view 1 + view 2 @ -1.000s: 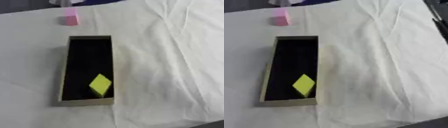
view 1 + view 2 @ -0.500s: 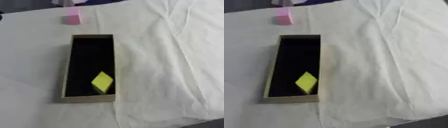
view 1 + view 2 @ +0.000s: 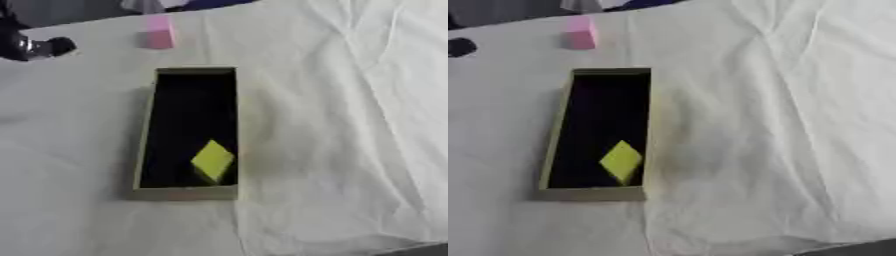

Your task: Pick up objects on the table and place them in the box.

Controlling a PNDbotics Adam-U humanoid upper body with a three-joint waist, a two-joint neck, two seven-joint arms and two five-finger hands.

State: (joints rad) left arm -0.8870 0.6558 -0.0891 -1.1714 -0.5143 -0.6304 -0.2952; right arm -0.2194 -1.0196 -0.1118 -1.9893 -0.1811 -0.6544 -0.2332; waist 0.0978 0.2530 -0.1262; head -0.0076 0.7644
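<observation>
- The left hand (image 3: pixel 39 47) had just entered at the upper left edge, absent a second before; only a dark tip with a silver joint showed, so I could not tell how its fingers were set or whether it held anything.
- The pink block (image 3: pixel 158 38) stood on the cloth (image 3: pixel 350 125) beyond the box (image 3: pixel 143 150), well apart from it.
- The yellow block (image 3: pixel 212 160) already lay in the box's near end.
- Judging by this, the pink block was the next pick.
- The right hand was out of sight.

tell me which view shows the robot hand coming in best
The left eye view: the left robot hand shows at the upper left edge, black with a silver joint, some way left of the pink block. The right eye view catches only a dark tip at its left edge.
</observation>
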